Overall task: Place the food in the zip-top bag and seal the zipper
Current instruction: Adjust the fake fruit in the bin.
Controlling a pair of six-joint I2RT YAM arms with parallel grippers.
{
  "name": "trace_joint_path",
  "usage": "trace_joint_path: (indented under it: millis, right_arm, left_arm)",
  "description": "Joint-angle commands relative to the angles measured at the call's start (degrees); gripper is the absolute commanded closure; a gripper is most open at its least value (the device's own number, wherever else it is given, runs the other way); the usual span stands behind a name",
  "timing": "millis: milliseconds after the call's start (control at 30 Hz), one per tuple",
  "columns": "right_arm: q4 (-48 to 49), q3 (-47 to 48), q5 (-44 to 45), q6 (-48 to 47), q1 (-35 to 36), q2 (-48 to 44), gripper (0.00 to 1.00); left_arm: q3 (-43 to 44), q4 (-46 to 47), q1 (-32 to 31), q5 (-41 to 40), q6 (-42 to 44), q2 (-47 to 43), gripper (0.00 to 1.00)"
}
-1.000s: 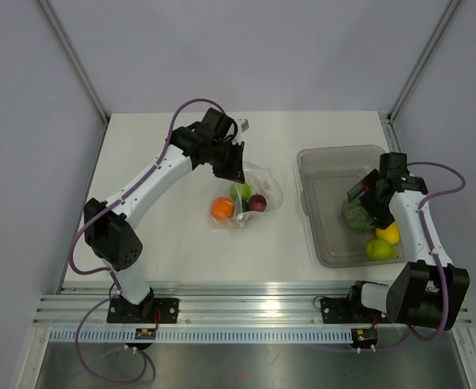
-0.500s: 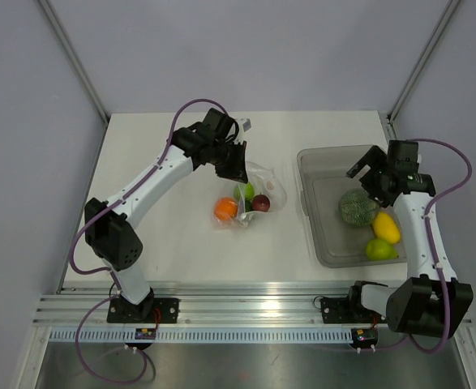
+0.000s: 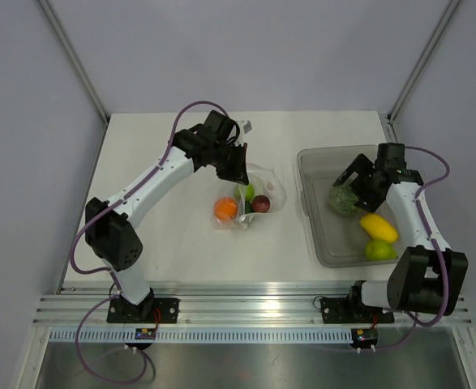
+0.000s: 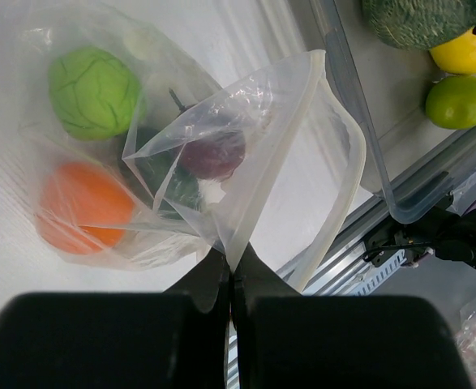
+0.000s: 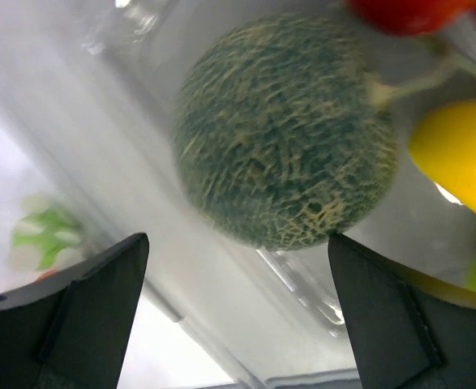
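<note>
The transparent zip-top bag [image 3: 254, 194] lies mid-table and holds an orange [image 3: 225, 208], a green round [image 3: 246, 191] and a dark red plum [image 3: 260, 203]; they also show in the left wrist view: orange [image 4: 79, 207], green round [image 4: 93, 91], plum [image 4: 213, 154]. My left gripper [image 3: 236, 170] is shut on the bag's rim with the zipper [image 4: 335, 203], holding the mouth open. My right gripper [image 3: 353, 188] is open inside the grey tub [image 3: 315, 162], its fingers above the netted green melon [image 5: 286, 138], which sits in the tub [image 3: 340, 199].
The tub at the right also holds a yellow lemon [image 3: 378, 227], a green lime [image 3: 376, 250] and a red fruit [image 5: 408, 12]. The metal rail [image 3: 246, 304] runs along the near table edge. Grey walls close the back and sides.
My right gripper has moved left in the tub and is now above the melon, which has shifted left. My left gripper keeps its hold on the bag; the fruits inside settled slightly.
</note>
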Motion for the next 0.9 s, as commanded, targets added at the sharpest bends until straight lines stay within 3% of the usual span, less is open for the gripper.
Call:
trace_joint_path:
  millis: [0,67,133,267,433,567,700,867]
  right_arm:
    - [10.34,0.99,-17.43,0.62,2.01,-1.93,0.01]
    - [13.18,1.16,-22.06,1.76,2.01,-3.51,0.00]
    - [12.49,2.74,-19.63,0.90,2.01,-5.17,0.01]
    - [5.20,3.80,-1.30,0.45,0.88,-6.59,0.01]
    - [0.71,-0.31,6.12,2.64,-4.22,-6.24,0.01]
    - [4.39,-4.28,2.98,2.91,-7.31,-6.42,0.00]
    - [15.26,-7.44,-5.62,1.24,-7.31,-4.58,0.02]
    - [18.29,-3.15,-12.74,0.45,-3.01,2.19,0.02]
  left_arm:
    - [1.23,1.99,-0.68,1.52,-0.59,-1.55,1.00]
    - [2.11,1.63,-0.94,1.25,-0.59,-1.63,1.00]
    - [2.29,1.28,-1.03,0.64,-0.59,-1.90,1.00]
    - [1.94,1.02,-1.12,0.20,-0.68,-2.25,1.00]
    - [1.49,1.11,-1.56,0.20,-0.77,-2.25,1.00]
    - [1.58,1.11,-2.09,0.28,-0.68,-1.90,1.00]
    - [2.28,1.11,-2.53,0.72,-0.50,-0.85,1.00]
    - [3.78,0.67,-3.49,0.64,-0.59,-0.05,1.00]
